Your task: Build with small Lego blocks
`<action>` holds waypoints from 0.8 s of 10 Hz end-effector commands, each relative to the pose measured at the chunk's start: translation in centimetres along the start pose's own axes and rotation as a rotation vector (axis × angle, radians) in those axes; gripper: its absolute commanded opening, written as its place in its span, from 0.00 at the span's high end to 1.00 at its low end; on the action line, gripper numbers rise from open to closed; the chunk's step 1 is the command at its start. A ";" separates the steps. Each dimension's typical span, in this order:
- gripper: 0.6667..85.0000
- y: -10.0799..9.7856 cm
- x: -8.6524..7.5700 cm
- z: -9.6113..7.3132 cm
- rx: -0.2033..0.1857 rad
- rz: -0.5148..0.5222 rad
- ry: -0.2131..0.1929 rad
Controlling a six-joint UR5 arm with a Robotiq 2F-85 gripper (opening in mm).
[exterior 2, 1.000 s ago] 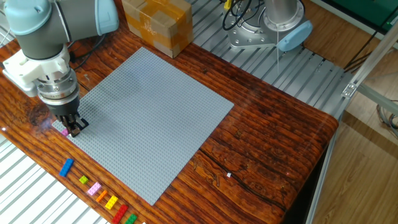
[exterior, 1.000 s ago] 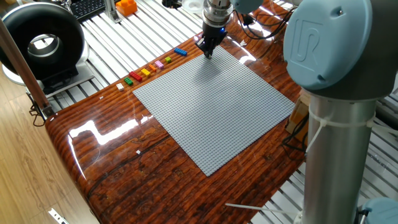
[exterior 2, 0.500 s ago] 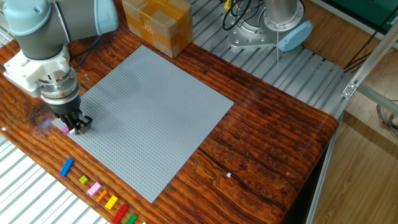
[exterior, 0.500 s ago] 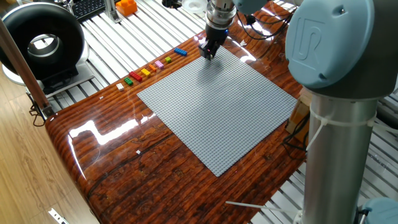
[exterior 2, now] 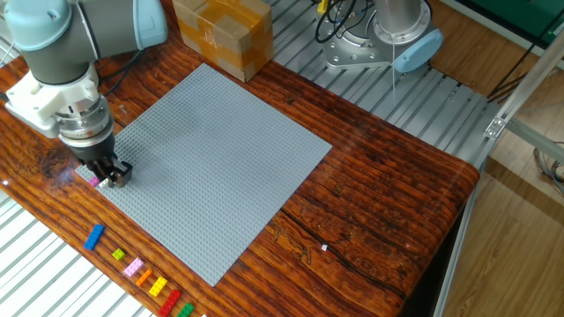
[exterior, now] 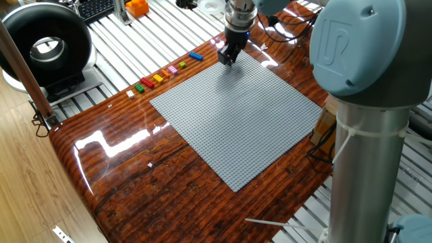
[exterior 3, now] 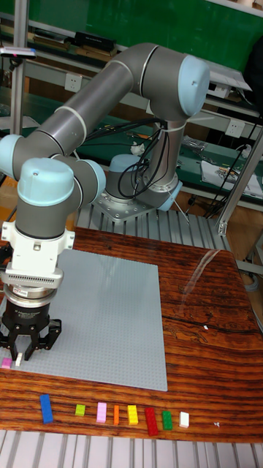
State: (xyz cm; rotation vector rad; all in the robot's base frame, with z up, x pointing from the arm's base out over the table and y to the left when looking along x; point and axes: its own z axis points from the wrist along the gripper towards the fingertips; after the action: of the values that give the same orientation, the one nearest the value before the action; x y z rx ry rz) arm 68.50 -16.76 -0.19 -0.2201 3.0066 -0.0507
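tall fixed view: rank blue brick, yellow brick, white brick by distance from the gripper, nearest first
Measured from the gripper, at the baseplate's near-left corner:
1. Blue brick: left end of the row, almost below the gripper.
2. Yellow brick: around the row's middle.
3. White brick: right end of the row.

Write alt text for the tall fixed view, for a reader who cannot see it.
A grey robot arm's gripper hangs over the near left corner of a grey baseplate on a wooden table, beside a pink brick at the plate's edge. A row of small Lego blocks, blue to white, lies along the table's front edge.
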 end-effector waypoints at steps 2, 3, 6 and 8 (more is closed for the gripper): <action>0.68 -0.1 -0.1 -0.1 -0.003 0.010 -0.007; 0.68 -0.1 -0.1 -0.1 -0.003 0.011 -0.007; 0.67 0.0 -0.1 -0.1 -0.005 0.011 -0.004; 0.65 0.0 0.3 -0.3 -0.005 0.008 0.008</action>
State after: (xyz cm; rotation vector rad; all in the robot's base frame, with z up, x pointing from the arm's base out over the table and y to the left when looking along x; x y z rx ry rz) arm 68.34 -16.87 -0.12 -0.2181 3.0118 -0.0575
